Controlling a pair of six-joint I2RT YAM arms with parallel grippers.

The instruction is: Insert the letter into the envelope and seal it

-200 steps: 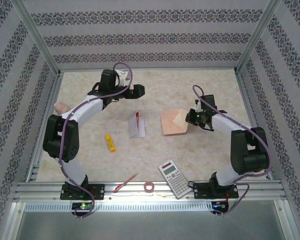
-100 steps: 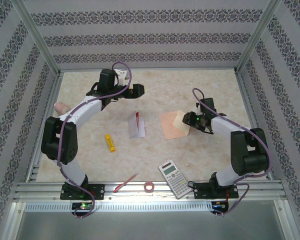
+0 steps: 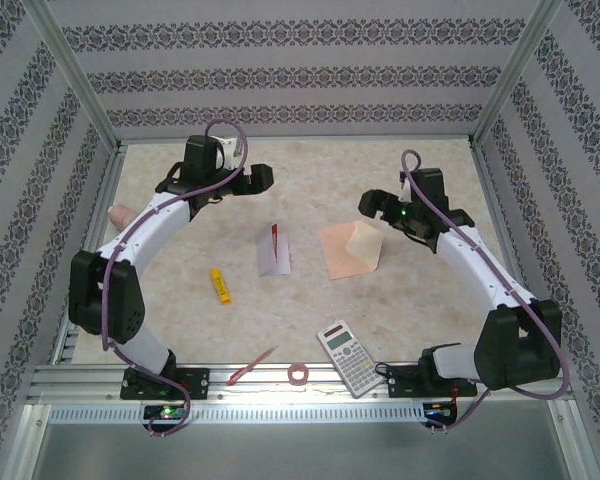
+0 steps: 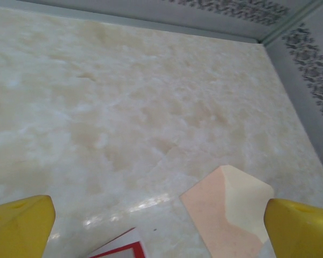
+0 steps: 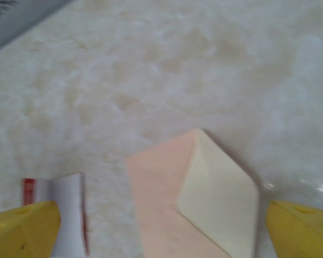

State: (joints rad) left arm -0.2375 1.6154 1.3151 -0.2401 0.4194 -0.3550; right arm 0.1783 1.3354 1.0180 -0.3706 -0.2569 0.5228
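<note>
Peach paper envelope point(image 3: 342, 256) lies with its flap raised, probably so the folded red-bordered white letter point(image 3: 273, 252) beside it can enter. Your left gripper point(image 3: 264, 178) and right gripper point(image 3: 371, 204) hover spread, empty.

Letter point(image 3: 273, 250) left of envelope point(image 3: 346, 250)

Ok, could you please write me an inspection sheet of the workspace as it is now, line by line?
Surface: beige marbled table top, nothing spilled.
Job's things: folded white paper letter with red border lies outside, left of the peach paper envelope, apart from it; cream flap open.
Clutter: yellow stick, grey calculator, red pen, pink tape ring.
Hands: left hand open, empty; right hand open, empty, near the flap.
Cables: purple cables along both arms, looped free.
Surroundings: patterned walls, aluminium frame.
</note>
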